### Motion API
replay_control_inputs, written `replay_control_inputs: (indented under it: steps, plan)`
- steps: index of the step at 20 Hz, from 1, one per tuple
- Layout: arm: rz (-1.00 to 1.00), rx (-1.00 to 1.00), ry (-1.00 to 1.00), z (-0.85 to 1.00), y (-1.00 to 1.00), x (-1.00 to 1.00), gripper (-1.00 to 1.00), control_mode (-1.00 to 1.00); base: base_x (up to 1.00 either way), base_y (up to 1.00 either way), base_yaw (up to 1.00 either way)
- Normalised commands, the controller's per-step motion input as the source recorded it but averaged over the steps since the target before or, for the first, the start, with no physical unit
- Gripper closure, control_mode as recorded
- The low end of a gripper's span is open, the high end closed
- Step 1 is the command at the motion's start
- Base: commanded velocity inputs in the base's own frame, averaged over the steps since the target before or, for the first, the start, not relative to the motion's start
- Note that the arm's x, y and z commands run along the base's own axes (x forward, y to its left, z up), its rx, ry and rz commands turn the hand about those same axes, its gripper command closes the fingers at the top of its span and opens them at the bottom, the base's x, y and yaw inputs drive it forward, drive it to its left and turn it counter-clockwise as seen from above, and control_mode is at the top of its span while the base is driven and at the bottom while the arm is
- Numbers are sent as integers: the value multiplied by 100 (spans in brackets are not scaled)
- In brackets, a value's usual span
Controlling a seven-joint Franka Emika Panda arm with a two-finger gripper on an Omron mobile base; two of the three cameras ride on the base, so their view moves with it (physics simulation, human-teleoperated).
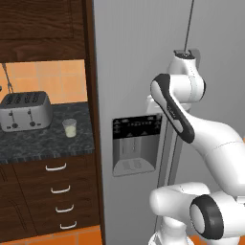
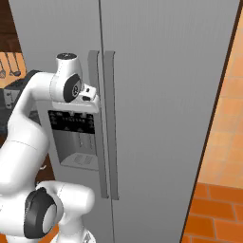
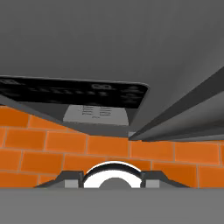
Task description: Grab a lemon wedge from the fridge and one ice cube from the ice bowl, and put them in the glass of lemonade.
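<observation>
The tall grey fridge [image 1: 129, 57] stands with both doors closed, its black dispenser panel [image 1: 136, 143] on the left door. My gripper [image 2: 88, 93] hovers at the top of that panel, just left of the left door's long handle [image 2: 94, 128] and not around it. In the hand view the gripper [image 3: 112, 178] looks down along the door; its fingertips [image 3: 70, 177] stand apart with nothing between them. The glass of lemonade [image 1: 70, 128] sits on the dark counter left of the fridge. The lemon wedge is hidden; the ice cube and ice bowl are out of view.
A silver toaster [image 1: 25, 111] stands on the speckled counter [image 1: 43, 143], above wooden drawers [image 1: 60, 191]. Dark wooden cupboards [image 1: 43, 24] hang overhead. Orange brick floor [image 2: 213, 213] lies to the right of the fridge, beside an orange tiled wall [image 2: 232, 109].
</observation>
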Motion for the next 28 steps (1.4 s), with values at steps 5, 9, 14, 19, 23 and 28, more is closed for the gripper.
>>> replay_control_inputs:
  steps: [5, 9, 14, 19, 23, 28]
  plan:
    - [0, 0, 0, 0, 0, -16, -100, -100, 0, 0, 0]
    - [0, 1, 0, -6, 0, -75, -100, -100, 0, 0, 0]
    - [0, 3, 2, -8, 0, -64, -100, -100, 0, 0, 0]
    - [0, 0, 14, -35, 0, -36, -100, -100, 0, 0, 0]
    - [0, 0, 5, -10, 0, -24, -100, 100, -48, 4, 3]
    - [0, 0, 0, 0, 0, 0, -100, 100, -45, 77, 10]
